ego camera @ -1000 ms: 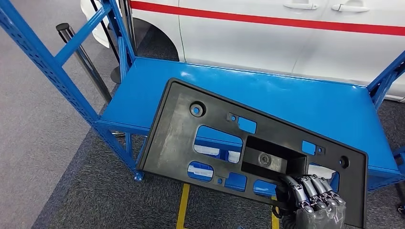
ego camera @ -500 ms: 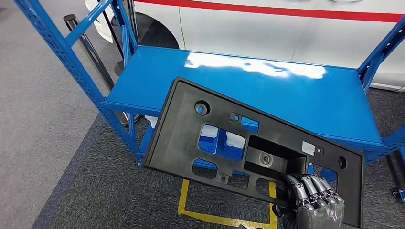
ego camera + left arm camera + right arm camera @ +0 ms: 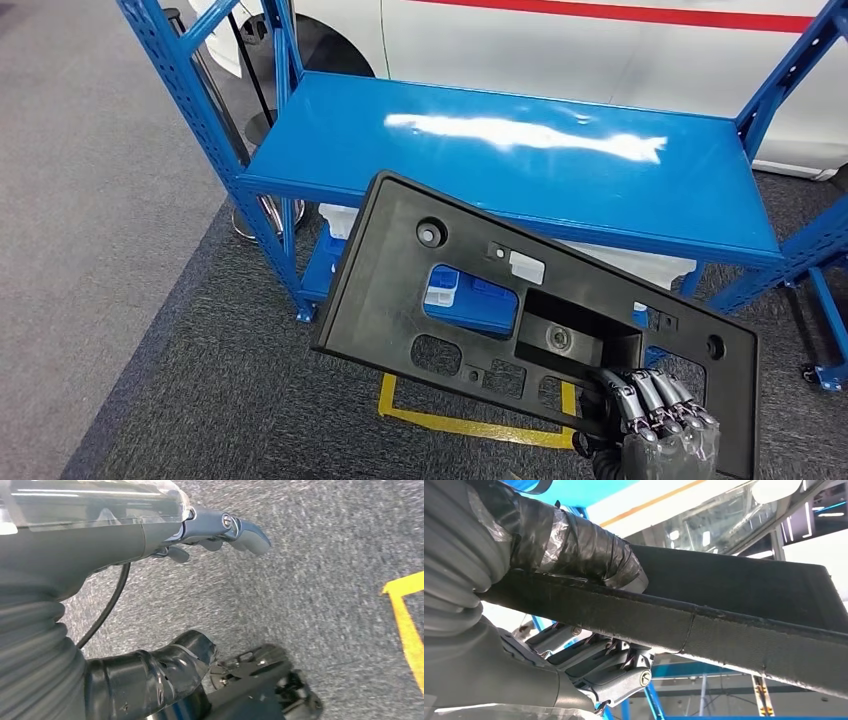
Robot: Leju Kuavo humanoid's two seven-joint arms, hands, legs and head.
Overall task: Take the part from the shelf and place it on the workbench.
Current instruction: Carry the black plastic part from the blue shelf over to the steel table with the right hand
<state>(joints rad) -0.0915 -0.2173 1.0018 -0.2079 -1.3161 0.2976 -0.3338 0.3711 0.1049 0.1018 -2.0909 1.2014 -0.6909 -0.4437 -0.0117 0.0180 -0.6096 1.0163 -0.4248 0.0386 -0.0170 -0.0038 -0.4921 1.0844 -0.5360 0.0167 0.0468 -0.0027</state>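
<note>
In your head view, the right robot hand (image 3: pixel 655 425) grips the flat black plastic panel with cut-out openings (image 3: pixel 480 300) at its lower edge, fingers hooked into the recessed pocket. The panel is tilted, held in the air in front of the blue metal shelf rack (image 3: pixel 520 165), off its top board and over the grey carpet floor (image 3: pixel 200 400). Below the panel, yellow tape (image 3: pixel 460 425) marks the floor; behind the shelf rack stands a white car with a red stripe (image 3: pixel 600 40).

In your left wrist view, the left robot hand (image 3: pixel 210 535) hangs over the carpet, fingers loosely apart, holding nothing.

In your right wrist view, the right robot hand (image 3: pixel 589 625) clamps the panel's edge (image 3: pixel 734 630), taped thumb on one face, fingers (image 3: pixel 594 665) on the other.
</note>
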